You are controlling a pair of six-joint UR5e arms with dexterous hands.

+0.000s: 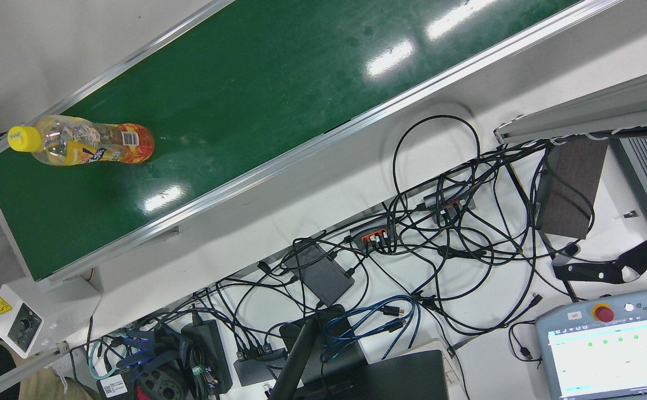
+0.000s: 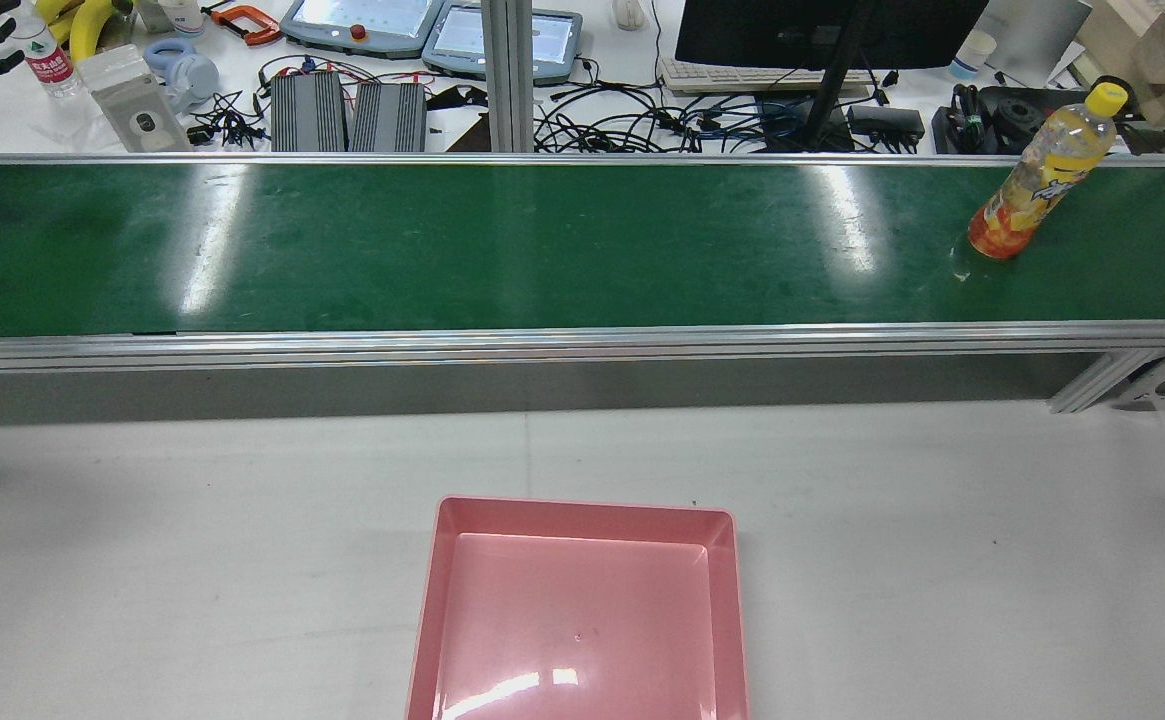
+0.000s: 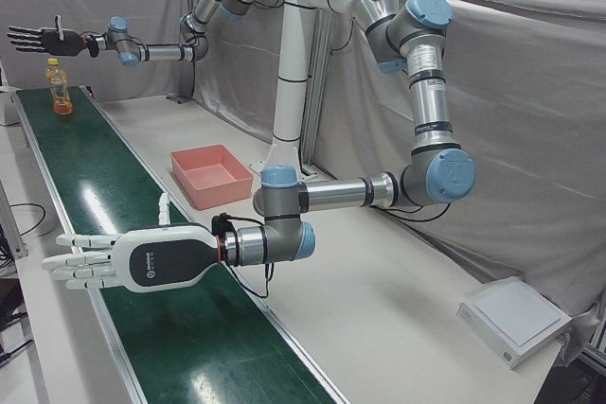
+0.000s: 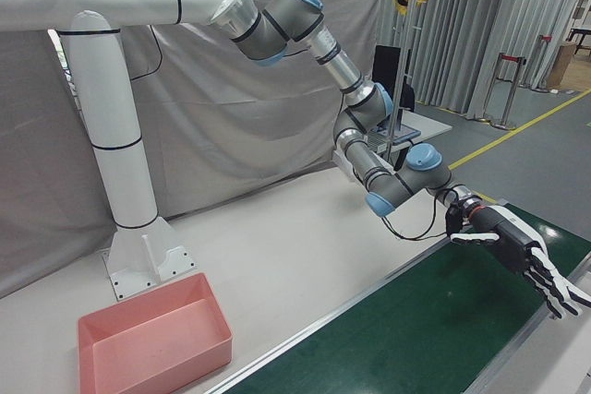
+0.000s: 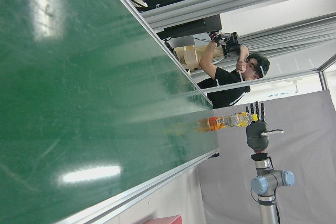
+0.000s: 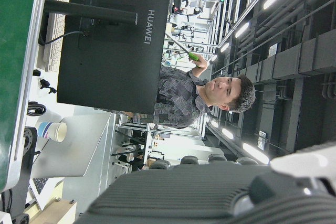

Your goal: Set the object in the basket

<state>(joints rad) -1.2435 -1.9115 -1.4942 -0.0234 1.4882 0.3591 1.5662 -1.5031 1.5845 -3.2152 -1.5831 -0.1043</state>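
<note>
Barely begun, judging by the layout. Long green belt (image 2: 542, 250) carrying only one thing, at the end under the right hand (image 3: 43, 40). Grey counter (image 2: 242, 520) between belt and robot, with the pink basket (image 2: 582, 515) on it, nothing inside, well apart from either set of fingers. Left hand (image 3: 142, 257) white, held flat over the near stretch of belt in the left-front view, fingers (image 3: 80, 262) spread and released, grasping nothing, far from the task's thing. Right hand dark, raised at the far end, fingers (image 3: 24, 37) likewise splayed and released, with nothing between them. Bottle (image 2: 1037, 180) of orange drink standing upright on the belt, yellow cap up, just below those right fingers and apart from them, not touching. All left to do, then: closing around the bottle, lifting it, carrying it over the counter, setting it down in the basket. As for writing: "HUAWEI" plain on the back of the black monitor (image 6: 115, 40) in the right hand view; "UNIVERSAL RO", cut by the frame edge, on the grey tablet (image 1: 612, 344) beside its red stop button; yellow warning triangle on the small white control box (image 1: 20, 322) at the belt's end; barcode and bright printed label on the bottle, brand too small to read.
</note>
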